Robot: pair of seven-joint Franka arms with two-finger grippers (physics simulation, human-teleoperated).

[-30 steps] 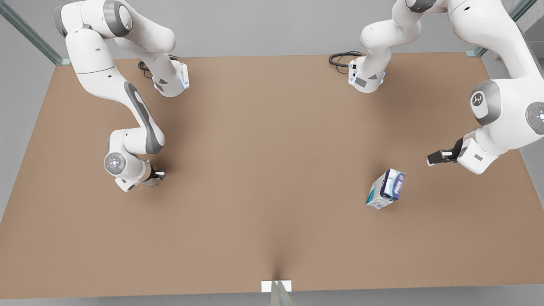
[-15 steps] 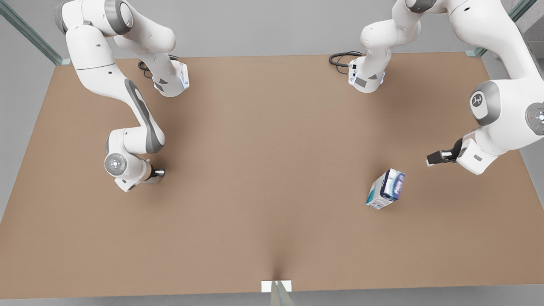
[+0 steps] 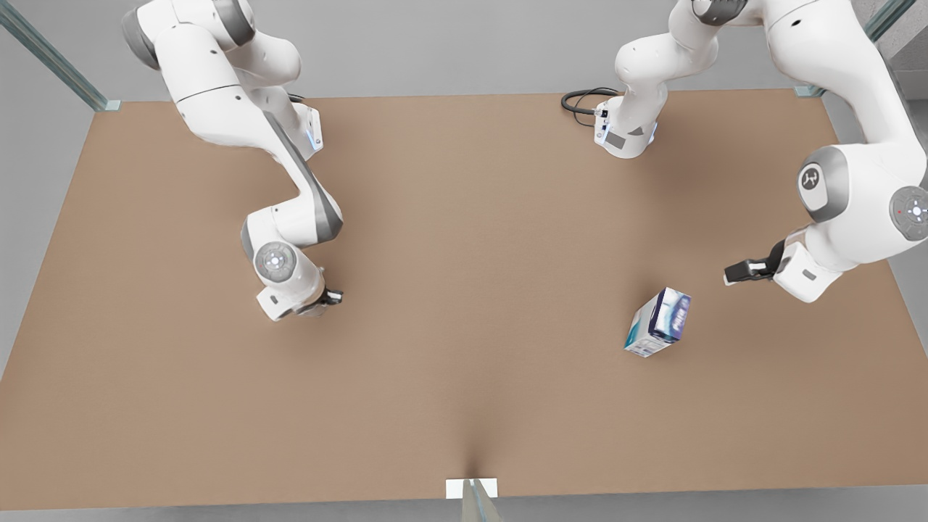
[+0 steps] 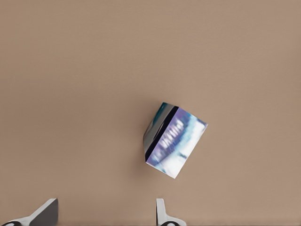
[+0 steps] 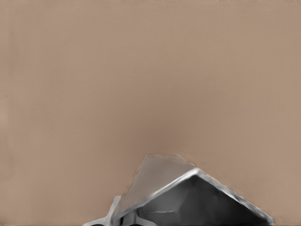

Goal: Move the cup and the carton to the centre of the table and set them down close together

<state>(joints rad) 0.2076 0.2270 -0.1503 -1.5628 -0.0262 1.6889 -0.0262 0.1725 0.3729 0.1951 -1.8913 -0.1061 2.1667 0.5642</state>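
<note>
The carton (image 3: 658, 322) stands tilted on the table (image 3: 464, 217) toward the front view's right; its white, blue and teal faces also show in the left wrist view (image 4: 173, 140). My left gripper (image 3: 739, 272) hovers open just up and to the right of the carton, apart from it, its fingertips (image 4: 162, 214) spread wide. At the front view's left of centre, my right gripper (image 3: 330, 297) is shut on the shiny silver-grey cup (image 5: 188, 197), which sits low between its fingers (image 5: 113, 214) above bare table.
Both arm bases (image 3: 625, 134) and a black cable (image 3: 580, 101) sit along the table's far edge. A small white tab (image 3: 471, 488) marks the near edge. Wide bare tabletop lies between the two grippers.
My right gripper has carried the cup toward the table's centre, to the front view's right. The left gripper has shifted only slightly; the carton has not moved.
</note>
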